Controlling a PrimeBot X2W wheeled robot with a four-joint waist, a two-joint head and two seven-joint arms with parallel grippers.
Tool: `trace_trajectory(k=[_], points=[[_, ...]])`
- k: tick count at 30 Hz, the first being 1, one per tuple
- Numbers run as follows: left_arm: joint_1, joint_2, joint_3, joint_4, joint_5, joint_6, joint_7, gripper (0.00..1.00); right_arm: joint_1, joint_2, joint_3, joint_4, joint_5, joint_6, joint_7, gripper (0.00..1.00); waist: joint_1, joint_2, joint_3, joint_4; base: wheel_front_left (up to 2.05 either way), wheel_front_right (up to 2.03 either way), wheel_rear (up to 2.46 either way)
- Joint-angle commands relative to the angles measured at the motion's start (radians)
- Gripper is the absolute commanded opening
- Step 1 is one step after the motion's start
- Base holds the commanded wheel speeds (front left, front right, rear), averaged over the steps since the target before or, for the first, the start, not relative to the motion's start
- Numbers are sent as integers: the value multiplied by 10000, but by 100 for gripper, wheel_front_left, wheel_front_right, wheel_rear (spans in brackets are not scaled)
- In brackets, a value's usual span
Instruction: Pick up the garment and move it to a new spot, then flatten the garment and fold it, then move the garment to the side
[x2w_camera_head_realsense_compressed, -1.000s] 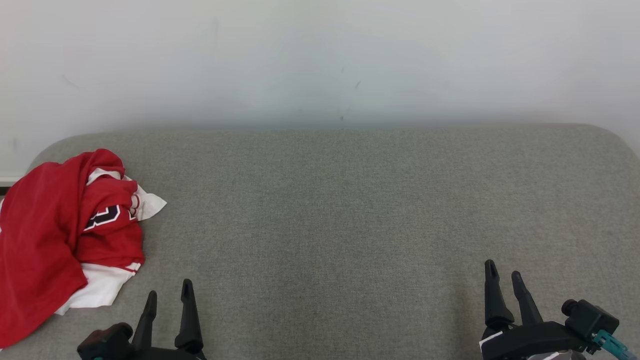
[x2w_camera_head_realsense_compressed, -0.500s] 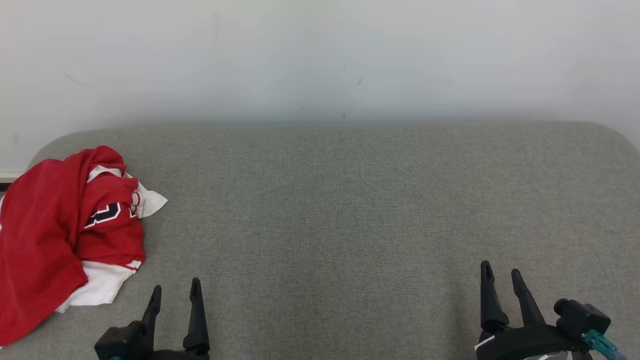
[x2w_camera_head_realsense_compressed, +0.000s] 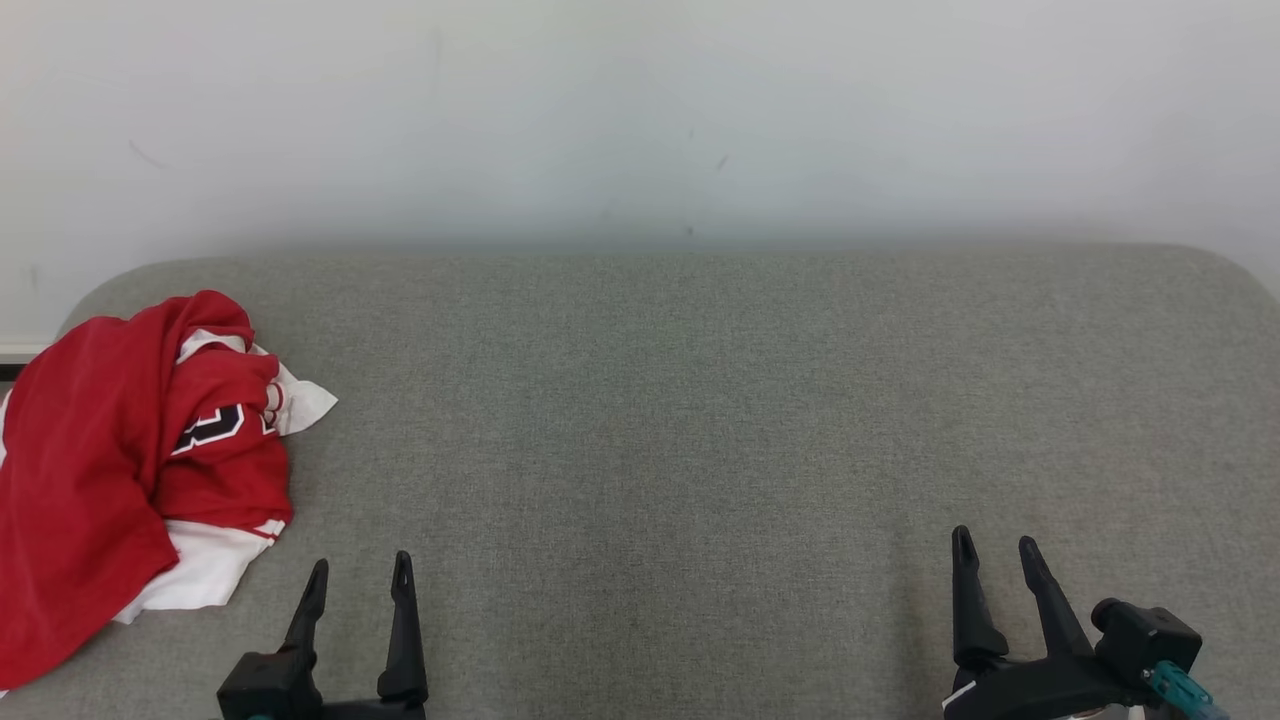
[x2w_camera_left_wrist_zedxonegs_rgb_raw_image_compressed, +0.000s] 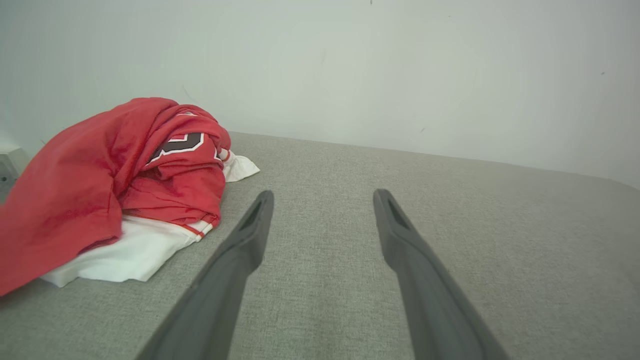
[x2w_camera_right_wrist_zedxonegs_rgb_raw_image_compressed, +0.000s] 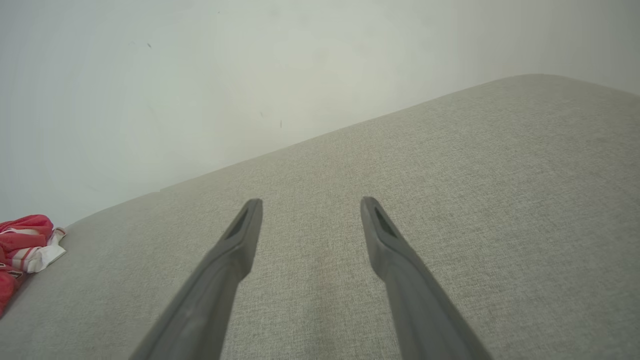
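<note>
We find the garment (x2w_camera_head_realsense_compressed: 110, 480), a red and white jersey, bunched in a loose heap at the left end of the table (x2w_camera_head_realsense_compressed: 700, 420). Our left tool (x2w_camera_head_realsense_compressed: 361, 562) stands wide and empty at the table's near edge, close to the heap but apart from it. Our right tool (x2w_camera_head_realsense_compressed: 995, 538), equally wide and empty, sits toward the table's right end. We judge the cloth light, limp and likely to trail, so we would pinch a raised red fold on top, not the flat white hem.
</note>
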Motion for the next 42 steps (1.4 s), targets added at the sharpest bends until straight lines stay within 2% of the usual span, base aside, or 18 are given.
trace_trajectory(k=[1, 19, 25, 42], points=[[-66, 42, -16, -71, 263, 29, -108, 100, -59, -1, -3, -9, -237, 47, -100, 100, 0, 0, 3, 6, 0, 0, 0], [-65, 6, -37, -18, 1557, 146, -449, 100, -78, 0, 19, 84, -1498, 46, -443, 100, 0, 0, 78, 50, 0, 0, 0], [-97, -59, 87, 246, 1465, 54, -559, 100, -87, 2, 22, 128, -1892, 48, -539, 100, 0, 0, 113, 72, 0, 0, 0], [-192, -122, 215, 487, 1068, -92, -547, 100, -91, 2, -12, 221, -1803, 48, -537, 100, 0, 0, 47, 102, 0, 0, 0]])
